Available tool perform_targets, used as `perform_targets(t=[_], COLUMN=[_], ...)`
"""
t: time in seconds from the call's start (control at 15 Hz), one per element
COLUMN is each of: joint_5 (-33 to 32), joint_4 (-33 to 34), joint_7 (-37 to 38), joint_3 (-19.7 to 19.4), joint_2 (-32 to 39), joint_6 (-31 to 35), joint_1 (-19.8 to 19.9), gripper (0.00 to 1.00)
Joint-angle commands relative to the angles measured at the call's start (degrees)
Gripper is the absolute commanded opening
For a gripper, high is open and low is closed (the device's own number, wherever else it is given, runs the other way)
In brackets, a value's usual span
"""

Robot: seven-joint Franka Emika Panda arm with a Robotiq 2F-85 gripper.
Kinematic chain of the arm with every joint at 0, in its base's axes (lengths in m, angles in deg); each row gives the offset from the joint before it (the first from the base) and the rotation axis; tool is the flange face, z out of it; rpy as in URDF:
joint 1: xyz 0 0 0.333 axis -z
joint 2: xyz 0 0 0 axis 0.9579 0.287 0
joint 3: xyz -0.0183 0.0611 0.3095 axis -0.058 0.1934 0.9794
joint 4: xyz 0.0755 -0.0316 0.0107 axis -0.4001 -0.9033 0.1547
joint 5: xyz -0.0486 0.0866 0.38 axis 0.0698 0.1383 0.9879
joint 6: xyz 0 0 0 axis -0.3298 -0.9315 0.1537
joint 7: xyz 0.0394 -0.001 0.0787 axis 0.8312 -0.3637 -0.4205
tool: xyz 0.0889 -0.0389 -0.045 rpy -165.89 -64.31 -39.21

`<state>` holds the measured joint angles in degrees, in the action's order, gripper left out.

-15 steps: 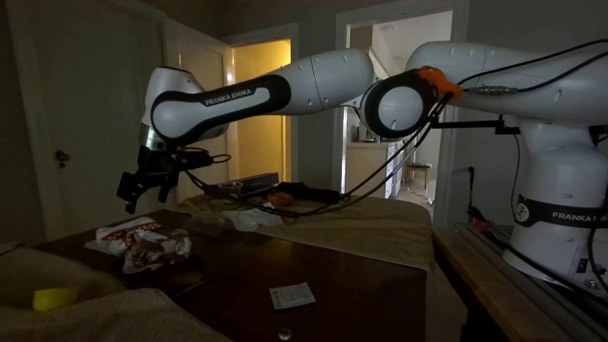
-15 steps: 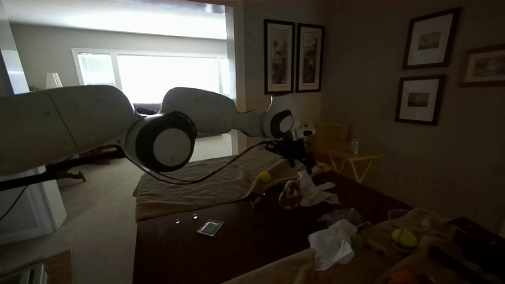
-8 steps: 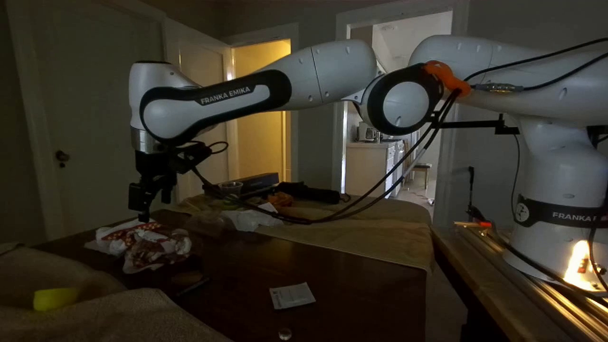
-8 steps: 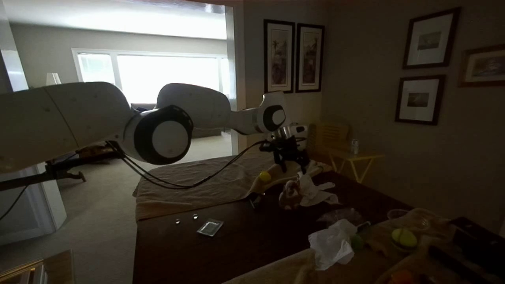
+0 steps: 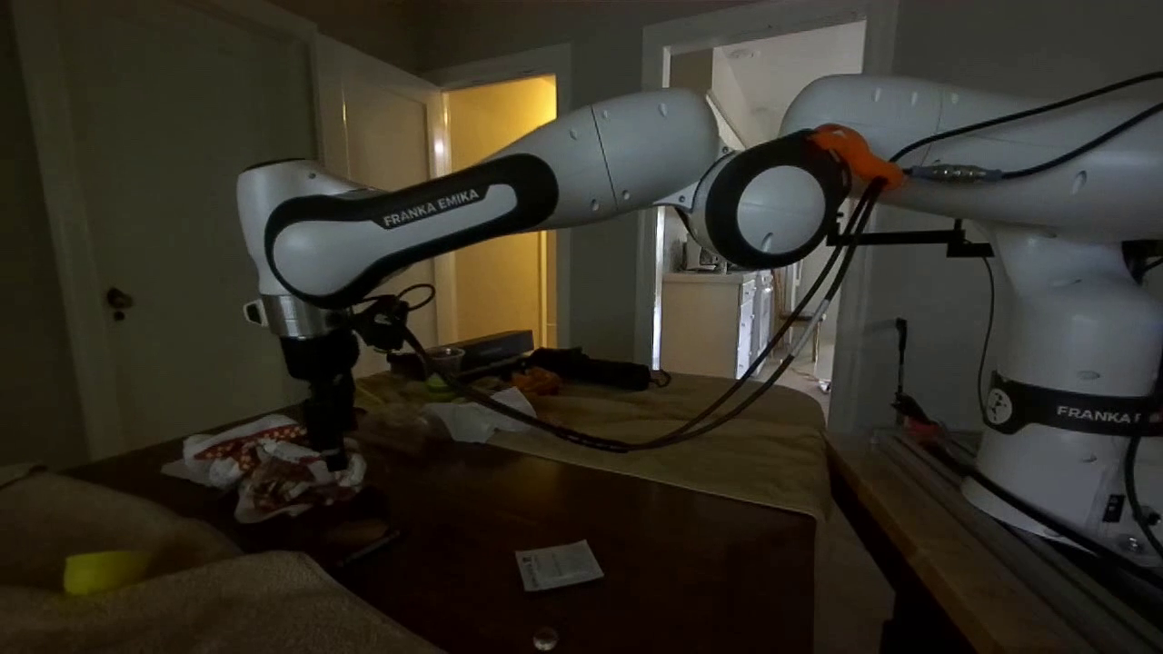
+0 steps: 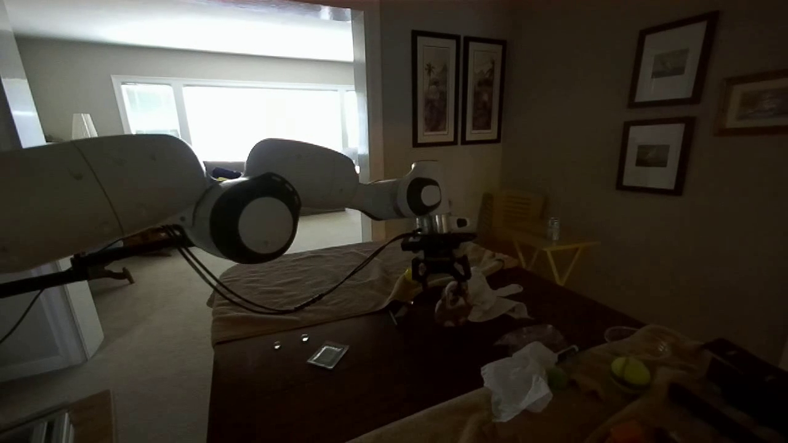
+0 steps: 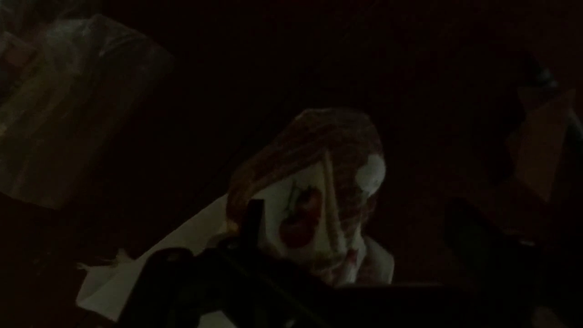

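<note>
At the low end of the arm (image 6: 381, 200), the fingers (image 6: 466, 269) of the gripper (image 6: 443, 283) stand apart, pointing down. Close to their tips, the crumpled red-and-white wrapper (image 5: 291, 481) lies on the dark table (image 5: 690, 581); whether they touch it, I cannot tell. Near it in the wrist view lies a piece of clear plastic (image 7: 91, 100). Farther off, in an exterior view, are a flat packet (image 6: 328, 355) and two shiny round pieces (image 6: 305, 338), with a beige cloth (image 6: 295, 283) covering part of the table.

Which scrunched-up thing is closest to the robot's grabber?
The red-and-white bundle with the red fruit print: it lies just beneath the open gripper. The plain white crumpled sheet and the clear plastic lie farther away.
</note>
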<state>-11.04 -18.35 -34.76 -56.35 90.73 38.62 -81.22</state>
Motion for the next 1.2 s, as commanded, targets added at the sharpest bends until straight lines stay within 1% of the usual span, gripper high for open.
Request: perform_targets(t=[0.0,0.13,0.4,0.47,0.53,0.67,0.73,0.93,1.07,1.13], joint_5=[-4.5,-7.0,-11.4,-12.0,-12.5,-12.7,-11.7,-10.5,-8.8,-8.0], joint_4=[3.1,2.2,2.3,2.2,2.1,1.9,1.4,0.8,0.5,0.3], joint_7=[-6.9,-9.8,-12.1,-12.4,-12.7,-13.1,-13.2,-12.4,-13.3,-14.0], joint_3=[-0.1,-1.1,-3.2,-3.5,-3.9,-3.9,-3.2,-2.0,-0.1,1.1], joint_2=[2.9,3.4,5.0,5.3,5.5,5.9,5.4,4.5,3.6,3.2], joint_6=[-1.7,1.8,9.6,11.4,12.9,15.5,14.7,12.6,11.3,10.6], joint_1=[-1.7,-2.4,-2.7,-2.6,-2.5,-2.2,-2.0,-1.8,-1.1,-0.7], gripper=[1.00,1.00,1.00,0.96,0.72,0.70,0.64,0.40,0.27,0.19])
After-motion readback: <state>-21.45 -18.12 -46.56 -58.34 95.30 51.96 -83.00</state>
